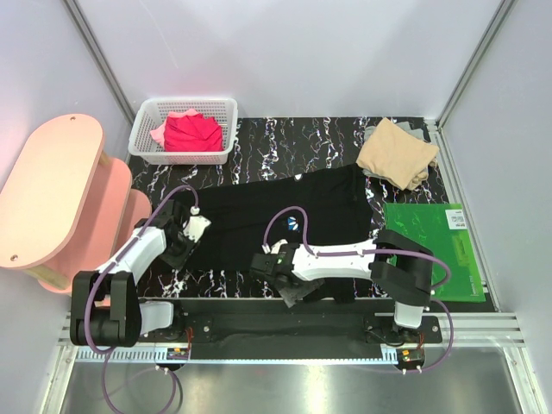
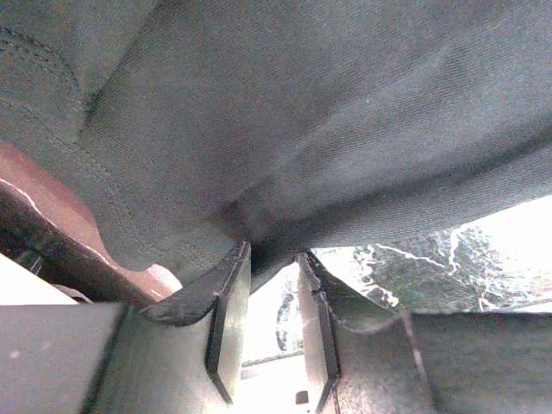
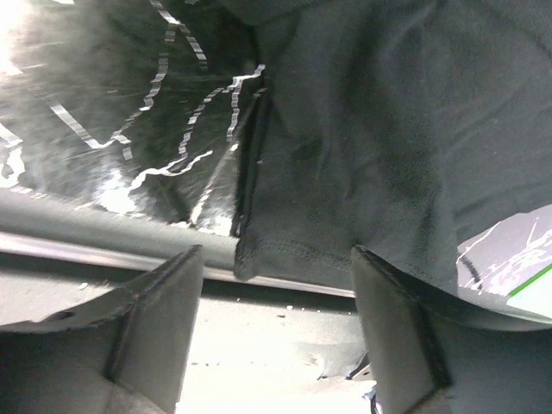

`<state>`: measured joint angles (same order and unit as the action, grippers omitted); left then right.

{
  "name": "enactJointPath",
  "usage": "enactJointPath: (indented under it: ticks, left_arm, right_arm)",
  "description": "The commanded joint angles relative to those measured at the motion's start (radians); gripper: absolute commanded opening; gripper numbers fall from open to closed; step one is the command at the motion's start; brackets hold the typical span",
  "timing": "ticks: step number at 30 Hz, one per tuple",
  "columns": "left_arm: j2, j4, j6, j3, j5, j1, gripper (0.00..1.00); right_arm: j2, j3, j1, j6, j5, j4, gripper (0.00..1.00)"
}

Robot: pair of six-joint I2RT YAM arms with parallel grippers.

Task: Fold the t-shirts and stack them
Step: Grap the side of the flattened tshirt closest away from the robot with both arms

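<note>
Left fingers pinch the black tee; right fingers gape over its lower-centre hem: limp, light, grab seams.

left arm white/black | right arm white/black | cables purple | fingers dark

Big black soft fabric tee, tiny blue-and-white print, possibly a daisy; tan folded tee; red crumpled tee; white-veined black marble tabletop.
</note>
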<state>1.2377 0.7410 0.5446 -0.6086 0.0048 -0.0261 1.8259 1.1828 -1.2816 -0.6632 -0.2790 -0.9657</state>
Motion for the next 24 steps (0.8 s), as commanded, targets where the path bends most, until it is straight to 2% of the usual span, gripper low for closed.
enactJointPath:
  ticks: [1, 2, 5, 6, 7, 9, 12, 16, 24]
  left_arm:
    - [-0.035, -0.026, 0.009, -0.019, 0.009, 0.006, 0.31]
    - [-0.037, -0.025, 0.011, -0.020, 0.008, 0.006, 0.31]
    - [-0.044, -0.017, 0.014, -0.031, 0.003, 0.006, 0.28]
    - [-0.047, -0.014, 0.015, -0.036, 0.000, 0.006, 0.27]
    - [-0.049, -0.014, 0.014, -0.036, 0.000, 0.008, 0.27]
    - [-0.053, -0.009, 0.015, -0.039, -0.002, 0.006, 0.23]
    - [-0.055, -0.008, 0.021, -0.042, -0.002, 0.006, 0.19]
    - [-0.064, 0.004, 0.037, -0.060, -0.034, 0.008, 0.00]
    - [-0.112, 0.041, 0.077, -0.100, -0.075, 0.009, 0.00]
  right_arm:
    - [0.004, -0.017, 0.019, -0.050, -0.026, 0.019, 0.67]
    - [0.000, -0.018, 0.022, -0.050, -0.023, 0.022, 0.57]
    - [-0.020, -0.026, 0.036, -0.053, -0.028, 0.025, 0.37]
    - [-0.031, -0.028, 0.039, -0.056, -0.029, 0.024, 0.21]
    - [-0.037, -0.035, 0.042, -0.056, -0.028, 0.025, 0.13]
    - [-0.060, -0.038, 0.050, -0.061, -0.026, 0.024, 0.00]
    - [-0.091, -0.031, 0.050, -0.068, -0.020, 0.001, 0.00]
    - [-0.151, 0.020, 0.048, -0.075, 0.033, -0.063, 0.00]
    - [-0.295, 0.113, 0.019, -0.070, 0.213, -0.160, 0.00]
